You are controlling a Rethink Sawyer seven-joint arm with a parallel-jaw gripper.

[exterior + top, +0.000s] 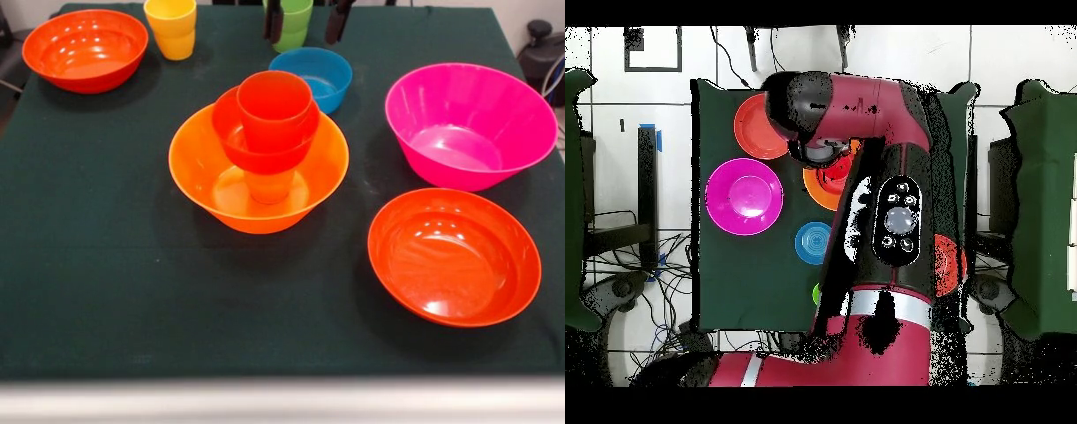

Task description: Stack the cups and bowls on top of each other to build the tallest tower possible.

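Up in the air over mid-desk, the end effector (pixel 303 19) shows only its two dark fingertips, spread apart, lined up with the green cup (pixel 292 25) in the view but well nearer the camera, not pinching it. That green cup looks like two nested tumblers, standing upright. Just beside it toward the picture's left sits the yellow cup (pixel 172 26), also a nested pair, clear of the fingers. In front of the green cup and a little right, the small blue bowl (pixel 311 78) rests on the cloth, close to it. Nearer the camera, at mid-desk, stands the tower (pixel 265 146): the large orange bowl (pixel 259 168) at the bottom, an orange cup (pixel 269 185) inside it, a small red-orange bowl (pixel 258 134) perched on that cup, and a red-orange cup (pixel 274 108) sitting in the small bowl on top. It stands almost directly under the end effector. To the right, the magenta-pink bowl (pixel 470 125) sits alone, and in front of it a wide red-orange bowl (pixel 454 256). The second wide red-orange bowl (pixel 85 49) lies at the far left corner. From overhead, the red and black arm (pixel 865 150) covers the middle of the desk, hiding most of the tower and the end effector.
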